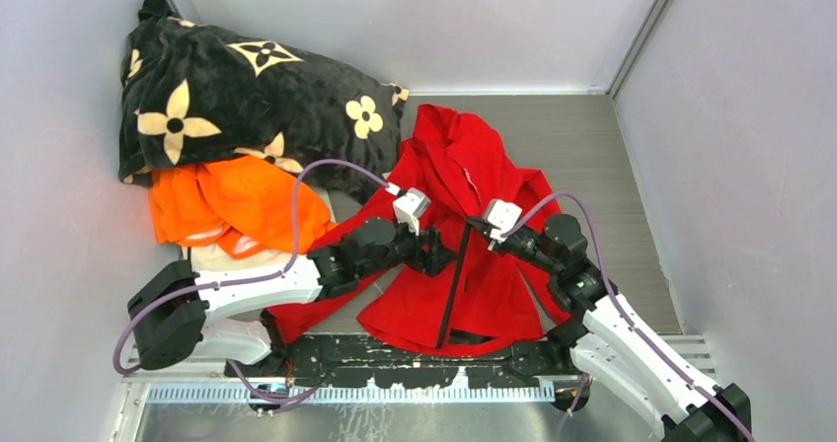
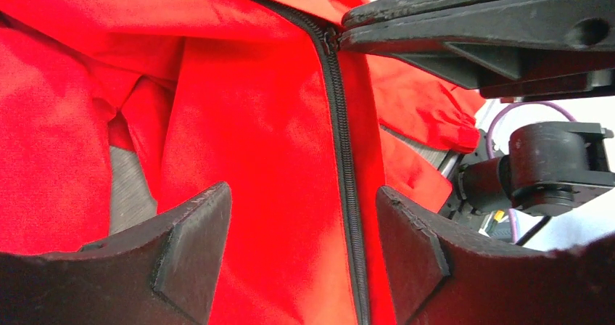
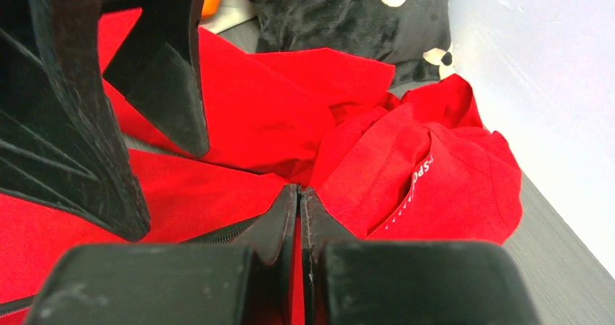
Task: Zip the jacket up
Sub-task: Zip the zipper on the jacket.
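The red jacket [image 1: 494,284] lies spread on the table between both arms, its dark zip [image 1: 454,289] running toward the near edge. In the left wrist view the zip [image 2: 341,144] is joined below a slider near the top. My left gripper [image 2: 301,194] is open, its fingers [image 2: 192,245] standing either side of the zip line and the red cloth [image 2: 254,122] without pinching it. My right gripper [image 3: 299,191] is shut at the zip's top end, red cloth showing between its pads. From above, the right gripper [image 1: 472,227] sits just right of the left gripper [image 1: 439,250].
A black flower-patterned blanket [image 1: 237,87] fills the back left corner, with an orange garment [image 1: 232,200] in front of it. Walls close in on the left, back and right. White lettering [image 3: 417,180] marks a folded part of the jacket beyond the right gripper.
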{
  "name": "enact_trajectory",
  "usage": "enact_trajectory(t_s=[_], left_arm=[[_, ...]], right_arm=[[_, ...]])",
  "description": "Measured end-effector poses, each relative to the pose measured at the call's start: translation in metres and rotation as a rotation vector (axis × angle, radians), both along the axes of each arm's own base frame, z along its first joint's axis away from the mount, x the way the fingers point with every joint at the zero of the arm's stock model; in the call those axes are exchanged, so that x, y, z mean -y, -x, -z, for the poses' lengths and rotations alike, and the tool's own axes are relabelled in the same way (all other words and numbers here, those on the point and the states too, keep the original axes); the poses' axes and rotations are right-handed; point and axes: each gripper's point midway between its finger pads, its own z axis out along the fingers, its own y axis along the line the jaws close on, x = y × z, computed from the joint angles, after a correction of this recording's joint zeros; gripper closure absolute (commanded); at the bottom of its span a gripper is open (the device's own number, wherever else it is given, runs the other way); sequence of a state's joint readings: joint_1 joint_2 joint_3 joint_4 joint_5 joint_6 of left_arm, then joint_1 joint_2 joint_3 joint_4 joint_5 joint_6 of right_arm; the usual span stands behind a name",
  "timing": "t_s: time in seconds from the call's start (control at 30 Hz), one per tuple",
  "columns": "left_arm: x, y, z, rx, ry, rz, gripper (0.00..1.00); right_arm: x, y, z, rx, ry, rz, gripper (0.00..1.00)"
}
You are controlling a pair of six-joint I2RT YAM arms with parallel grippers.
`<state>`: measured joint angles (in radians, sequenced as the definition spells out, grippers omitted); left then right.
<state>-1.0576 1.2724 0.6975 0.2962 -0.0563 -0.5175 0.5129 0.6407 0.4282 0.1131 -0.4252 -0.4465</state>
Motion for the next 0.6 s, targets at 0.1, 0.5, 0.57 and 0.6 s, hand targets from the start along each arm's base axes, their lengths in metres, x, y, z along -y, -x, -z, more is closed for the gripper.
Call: enact_trajectory(t_s=[0.1, 0.5, 0.57, 0.6], left_arm=[[0.0, -0.003, 0.01, -0.012, -0.023, -0.008, 0.27], [-0.001, -0.01, 0.016, -0.019, -0.036, -0.025, 0.28], [-0.001, -0.01, 0.018, -0.023, -0.042, -0.026, 0.29], [0.0, -0.011, 0.019, -0.024, -0.045, -0.026, 0.31]], right_arm=[[-0.004, -0.001, 0.002, -0.014, -0.002, -0.013, 0.99], [-0.011, -0.001, -0.009, 0.007, -0.023, -0.036, 0.99], [-0.011, -0.001, -0.009, 0.005, -0.026, -0.035, 0.99], [-0.011, -0.001, -0.009, 0.003, -0.026, -0.035, 0.99]])
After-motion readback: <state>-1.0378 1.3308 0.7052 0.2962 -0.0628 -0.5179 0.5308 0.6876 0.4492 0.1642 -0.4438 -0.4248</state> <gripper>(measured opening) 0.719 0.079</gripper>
